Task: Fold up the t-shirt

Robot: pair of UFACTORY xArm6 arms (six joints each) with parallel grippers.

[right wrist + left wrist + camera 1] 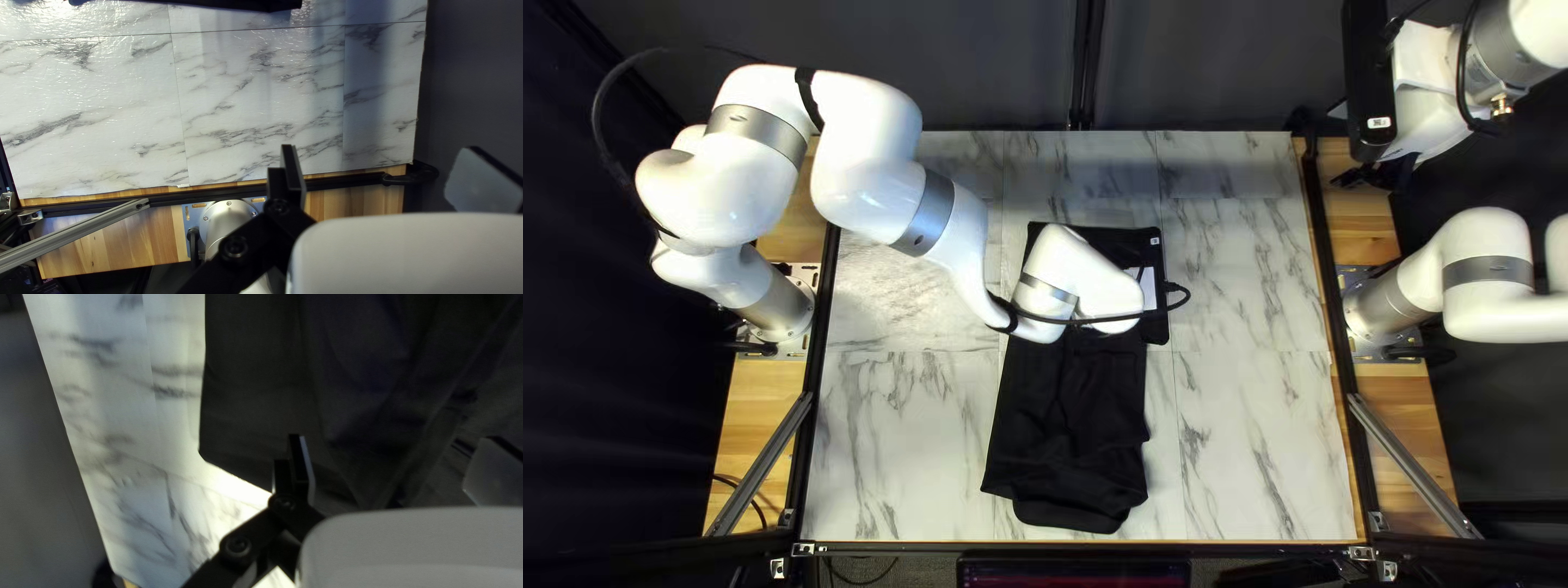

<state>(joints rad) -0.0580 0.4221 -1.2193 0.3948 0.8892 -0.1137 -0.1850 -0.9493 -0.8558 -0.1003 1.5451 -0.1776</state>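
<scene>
Where the black t-shirt [1067, 408] is laid on the table's [1252, 436] middle, its far part is partly hidden by the left arm [1078, 272], the left gripper [1157, 327], tips masked from above, is held released over it, and the right gripper [1381, 174] is raised, fingers parted, near the far right corner.

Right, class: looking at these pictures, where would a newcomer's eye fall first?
Probably the black T-shirt, dark against the pale marbled table, near the middle of the top left view. Next, the white left arm, reaching over it from the table's left edge. Then the right arm, based at the right edge, its open end effector away from the T-shirt.
</scene>
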